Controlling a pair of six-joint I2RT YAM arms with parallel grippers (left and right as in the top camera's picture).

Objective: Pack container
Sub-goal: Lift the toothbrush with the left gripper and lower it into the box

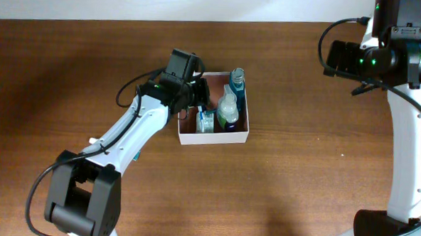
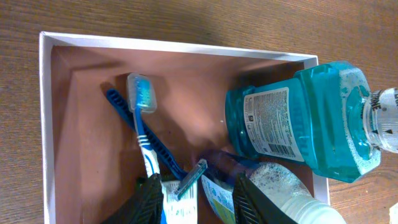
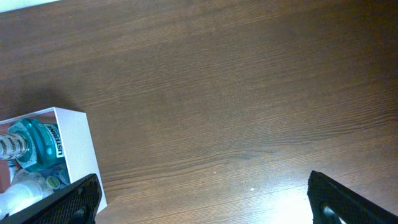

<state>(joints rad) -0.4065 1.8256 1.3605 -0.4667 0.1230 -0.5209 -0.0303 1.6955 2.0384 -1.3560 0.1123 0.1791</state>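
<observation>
Reading the labels first, we make out what looks like "Listerine" running along the blue mouthwash bottle point(image 3: 38, 146) in the right wrist view. The fine print on its white label in the left wrist view point(image 2: 298, 121) is too small to read.

That bottle lies in the container point(image 1: 213, 138), a white-walled box with a reddish-brown floor point(image 2: 87, 162). The container sits on the brown wooden table point(image 1: 300, 193), a little left of centre. The mouthwash rests along one side, and a clear bottle with a white cap point(image 2: 286, 190) lies just beside it, touching. On the other side, a blue-and-white toothbrush point(image 2: 143, 118) lies over a dark blue ribbed handle point(image 2: 118, 102) (we cannot tell what this belongs to). A razor point(image 2: 193, 177) lies near the toothbrush's lower end, among small labelled packets whose print we cannot read.

Above that side hangs the left gripper point(image 2: 199, 202), reaching into the box from the left point(image 1: 197, 96). Its jaws are parted, with the razor and packets between them. We cannot tell whether either finger touches them.

Well apart to the right, the right gripper point(image 3: 205, 205) looks down on bare table. Its jaws are spread wide with nothing between them, and only the container's corner point(image 3: 78, 155) reaches into its view.
</observation>
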